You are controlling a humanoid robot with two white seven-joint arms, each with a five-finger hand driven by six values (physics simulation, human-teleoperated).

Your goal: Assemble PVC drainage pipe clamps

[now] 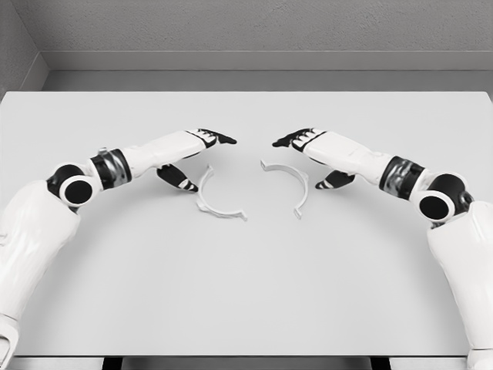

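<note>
Writing: we read no brand, label or lettering on anything.
Left arm: we see it reach in from the lower left across the table (246, 293), forearm angled up toward the centre.
Left hand (192, 154): released, fingers extended, thumb hanging low; it holds nothing and hovers just left of the left clamp half (218, 202).
Left clamp half: lies flat, its arc opening up and to the right.
Right clamp half (291, 179): just right of the left clamp half, apart from it, flat.
Right hand (320, 154): released, fingers extended, grasping nothing, just right of that piece.
Right arm: mirrors the left one.
</note>
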